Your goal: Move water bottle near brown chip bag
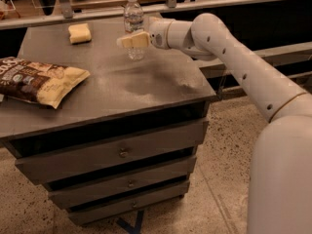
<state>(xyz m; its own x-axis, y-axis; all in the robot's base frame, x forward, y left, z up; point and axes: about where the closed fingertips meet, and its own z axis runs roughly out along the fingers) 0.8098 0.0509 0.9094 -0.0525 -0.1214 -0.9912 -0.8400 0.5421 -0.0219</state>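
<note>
The gripper (132, 40) is at the water bottle (132, 13) by the tabletop's (146, 84) far edge, jaws' hold impossible to tell; next probably a firm grasp, then across to the brown chip bag (39, 79).

**One high camera, angled down across the desk**

A single view looked down from above and in front of the desk (146, 89). It stood near enough that the top and drawer fronts (122, 152) filled the left and centre of the frame. The arm (234, 57) ran from the lower right to the upper centre. There the gripper (132, 40) sat just in front of the water bottle (132, 11). Floor (219, 179) showed along the bottom.
</note>
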